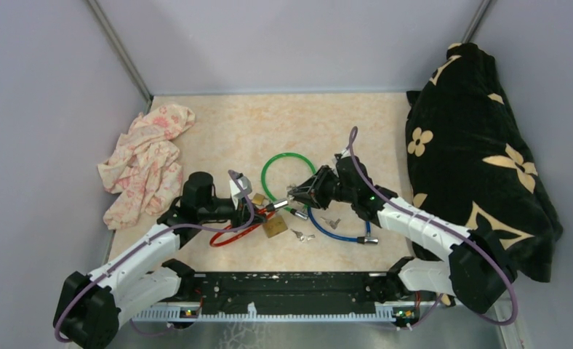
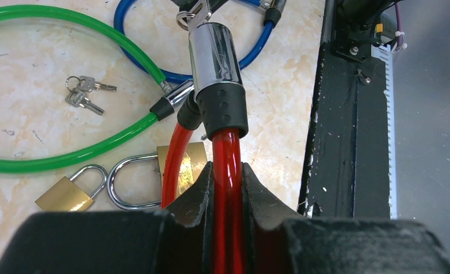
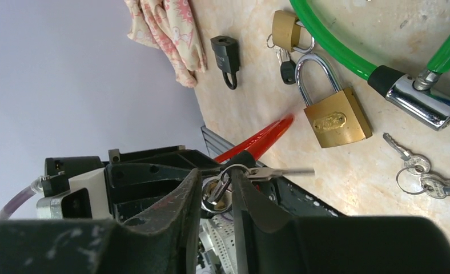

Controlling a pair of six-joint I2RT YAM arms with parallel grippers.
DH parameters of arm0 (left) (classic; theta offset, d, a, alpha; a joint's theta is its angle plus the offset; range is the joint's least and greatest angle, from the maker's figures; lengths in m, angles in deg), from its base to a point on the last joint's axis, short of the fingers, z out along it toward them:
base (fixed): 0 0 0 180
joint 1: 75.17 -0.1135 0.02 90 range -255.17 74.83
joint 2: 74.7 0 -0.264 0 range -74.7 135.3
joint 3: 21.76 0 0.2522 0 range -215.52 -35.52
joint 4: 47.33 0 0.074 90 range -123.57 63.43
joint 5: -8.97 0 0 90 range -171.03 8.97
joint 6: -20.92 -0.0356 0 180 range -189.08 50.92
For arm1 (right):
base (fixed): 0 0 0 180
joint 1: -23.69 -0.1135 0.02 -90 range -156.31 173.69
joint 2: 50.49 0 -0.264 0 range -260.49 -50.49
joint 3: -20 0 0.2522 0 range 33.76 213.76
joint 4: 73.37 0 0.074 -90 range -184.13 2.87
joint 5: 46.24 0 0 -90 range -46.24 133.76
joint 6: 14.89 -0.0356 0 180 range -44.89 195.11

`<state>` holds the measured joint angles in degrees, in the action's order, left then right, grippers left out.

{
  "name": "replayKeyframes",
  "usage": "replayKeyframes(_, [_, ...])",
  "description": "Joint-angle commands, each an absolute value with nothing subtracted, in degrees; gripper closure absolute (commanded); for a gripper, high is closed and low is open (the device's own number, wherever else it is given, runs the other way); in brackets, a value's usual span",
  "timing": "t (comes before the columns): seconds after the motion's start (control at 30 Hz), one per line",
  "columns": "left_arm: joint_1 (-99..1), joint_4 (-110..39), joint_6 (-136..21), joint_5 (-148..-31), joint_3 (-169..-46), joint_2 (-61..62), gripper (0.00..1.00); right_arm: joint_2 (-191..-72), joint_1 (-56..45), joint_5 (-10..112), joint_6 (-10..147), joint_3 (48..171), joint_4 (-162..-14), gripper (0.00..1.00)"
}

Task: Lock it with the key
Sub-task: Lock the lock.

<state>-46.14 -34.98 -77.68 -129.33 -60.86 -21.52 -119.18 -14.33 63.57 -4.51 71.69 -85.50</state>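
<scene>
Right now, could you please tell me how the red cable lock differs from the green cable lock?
The red plastic-coated cable lock is clamped between the fingers of the left gripper; the green plastic-coated cable lock lies free on the table. A key sticks out of the red lock's chrome cylinder; the green lock's cylinder shows none. Both are looped cables with chrome cylinders.

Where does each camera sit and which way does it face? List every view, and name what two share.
Top external: above and behind, looking down on the table; the left arm and right arm show.
Left wrist: on the left arm, looking along the left gripper, clamped on the red cable lock.
Right wrist: on the right arm, looking past the right gripper at the key.
Shared: both wrist views show the large brass padlock and green cable lock.
</scene>
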Motion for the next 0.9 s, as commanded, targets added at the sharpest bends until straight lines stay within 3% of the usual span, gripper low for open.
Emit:
replayKeyframes(0.0, [-46.3, -35.8, -79.1, -131.7, -60.6, -21.6, 1.00, -115.9, -13.1, 64.3, -0.1, 74.3, -85.1, 0.73])
replayKeyframes(0.17, [-46.3, -35.9, -79.7, -132.5, -60.7, -21.5, 1.00, -115.2, -9.5, 69.7, 7.0, 74.4, -85.5, 0.60])
replayKeyframes(0.4, [-46.8, -35.8, -81.6, -134.4, -60.8, -21.6, 1.00, -114.4, -6.9, 79.4, 41.6, 78.7, -93.8, 0.50])
replayKeyframes(0.67, [-48.2, -35.0, -85.1, -138.2, -61.6, -21.0, 1.00, -104.0, -9.6, 82.9, 61.3, 61.0, -60.5, 0.52])
replayKeyframes(0.87, [-49.6, -34.4, -92.2, -142.1, -61.9, -19.4, 1.00, -104.1, -15.6, 84.1, 74.3, 55.2, -49.7, 0.57])
